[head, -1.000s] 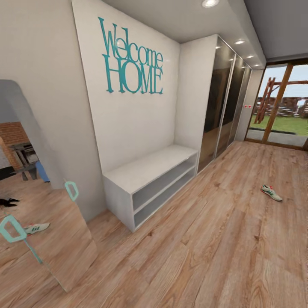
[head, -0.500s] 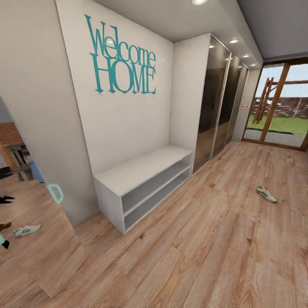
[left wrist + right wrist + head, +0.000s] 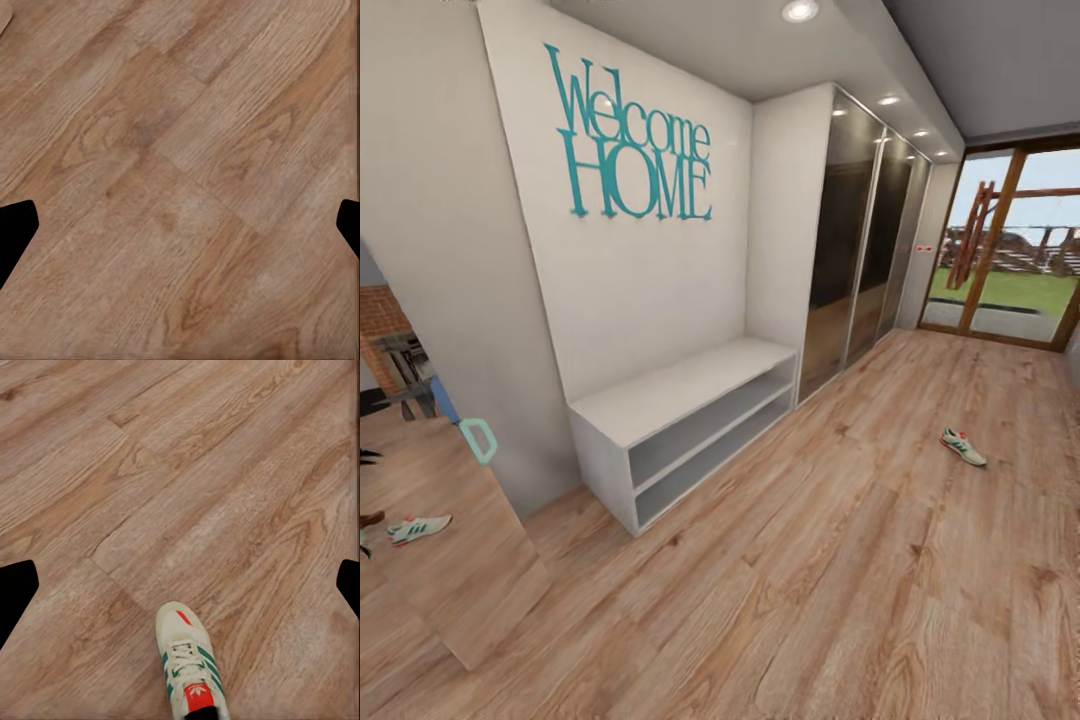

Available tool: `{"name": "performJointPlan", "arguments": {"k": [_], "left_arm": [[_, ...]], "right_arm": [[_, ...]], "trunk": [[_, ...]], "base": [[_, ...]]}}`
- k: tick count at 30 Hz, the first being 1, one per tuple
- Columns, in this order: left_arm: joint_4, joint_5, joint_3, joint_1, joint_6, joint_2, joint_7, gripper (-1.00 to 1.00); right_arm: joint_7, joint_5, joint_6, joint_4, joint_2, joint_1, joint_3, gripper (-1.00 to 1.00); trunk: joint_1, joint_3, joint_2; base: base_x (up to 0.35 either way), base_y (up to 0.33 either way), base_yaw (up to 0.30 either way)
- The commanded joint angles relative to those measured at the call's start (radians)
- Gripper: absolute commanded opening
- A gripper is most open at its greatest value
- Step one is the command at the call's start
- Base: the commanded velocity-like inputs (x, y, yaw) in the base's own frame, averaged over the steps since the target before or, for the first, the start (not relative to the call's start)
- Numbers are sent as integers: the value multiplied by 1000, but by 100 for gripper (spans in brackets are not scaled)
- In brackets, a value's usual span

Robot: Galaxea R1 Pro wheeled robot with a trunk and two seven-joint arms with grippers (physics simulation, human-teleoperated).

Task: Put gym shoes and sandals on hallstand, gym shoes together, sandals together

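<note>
Two end effectors wide, nothing held

Left end effector (image 3: 180,225): black fingertips spread wide over bare corridor floor (image 3: 187,150), nothing between them. Right end effector (image 3: 180,585): likewise spread, empty; one gym shoe (image 3: 187,664) lies on planks beneath. Head view: second gym shoe (image 3: 963,447) on floor, well apart from white two-shelf bench (image 3: 680,420).

One cream-white, green-striped gym shoe (image 3: 963,447) lies upright on the wood-plank corridor floor (image 3: 840,560) at three o'clock, another (image 3: 188,661) beneath the right wrist.
</note>
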Motion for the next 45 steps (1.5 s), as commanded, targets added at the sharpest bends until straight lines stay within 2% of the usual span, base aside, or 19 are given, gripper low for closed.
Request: {"name": "performJointPlan", "arguments": {"k": [1, 23, 45], "left_arm": [[0, 1, 0, -1, -3, 1, -1, 100], [1, 4, 2, -1, -5, 3, -1, 100], [1, 3, 2, -1, -5, 3, -1, 100]], "right_arm": [[0, 0, -3, 1, 0, 0, 0, 100], [-1, -1, -3, -1, 0, 0, -2, 100], [0, -1, -3, 0, 0, 0, -2, 100]], "trunk": [[0, -1, -1], [0, -1, -1], [0, -1, -1]], "base": [[-211, -160, 0], [-32, -21, -10], [0, 0, -242]]}}
